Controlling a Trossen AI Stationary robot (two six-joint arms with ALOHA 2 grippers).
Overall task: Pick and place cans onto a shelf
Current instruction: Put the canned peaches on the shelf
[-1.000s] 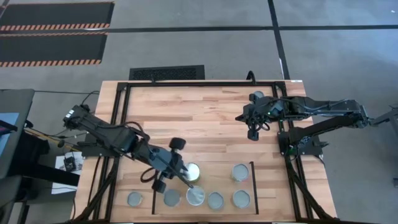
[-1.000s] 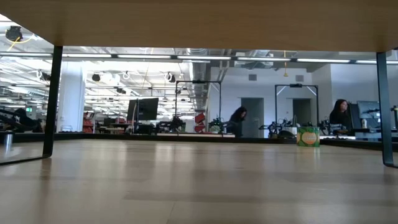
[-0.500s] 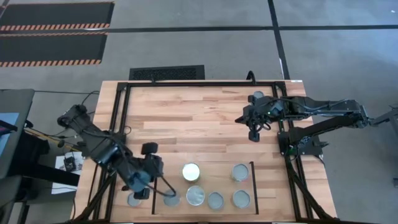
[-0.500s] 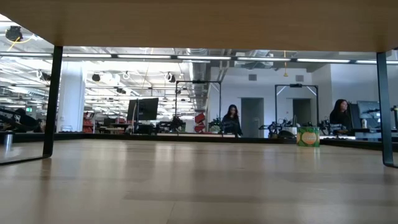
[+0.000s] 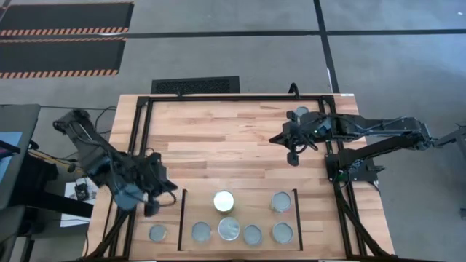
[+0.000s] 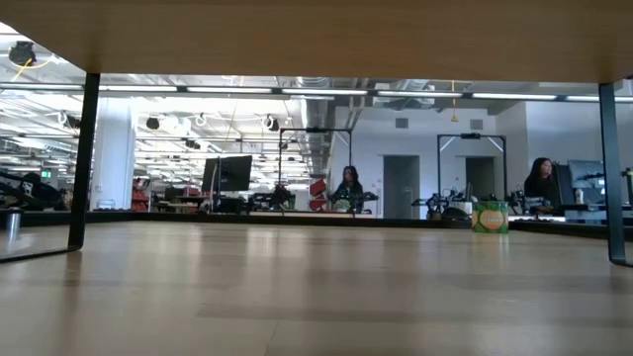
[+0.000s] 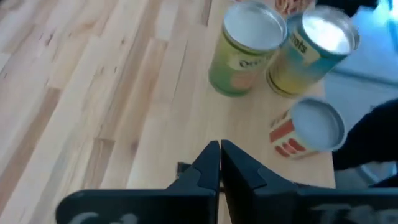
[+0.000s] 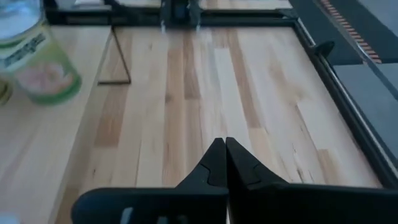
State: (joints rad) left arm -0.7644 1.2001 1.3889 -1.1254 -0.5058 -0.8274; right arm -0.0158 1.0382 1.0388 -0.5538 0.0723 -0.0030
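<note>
Seven cans stand upright on their bases near the table's front edge. The white-topped can (image 5: 223,201) and another (image 5: 281,201) stand behind a row that includes a wider can (image 5: 228,228). All but one (image 5: 157,233) lie in the shelf section (image 5: 240,191) between two thin black bars (image 5: 180,218). An eighth can (image 5: 301,113) stands at the far right. My left gripper (image 5: 162,191) is shut and empty left of the shelf; its wrist view (image 7: 219,165) shows three cans (image 7: 247,46) ahead. My right gripper (image 5: 293,156) is shut and empty (image 8: 225,158) over the right half.
A large black metal frame (image 5: 142,131) runs around the table's edges. Bare wood planks (image 5: 218,138) fill the middle and far part of the table. The low view shows a green can on bare wood and the room behind, with people at desks far off.
My left gripper has left the white-topped can and gone toward the table's left edge, past the shelf's left bar. It has swung first toward the near edge, then back a little. The white-topped can stays standing where it was.
</note>
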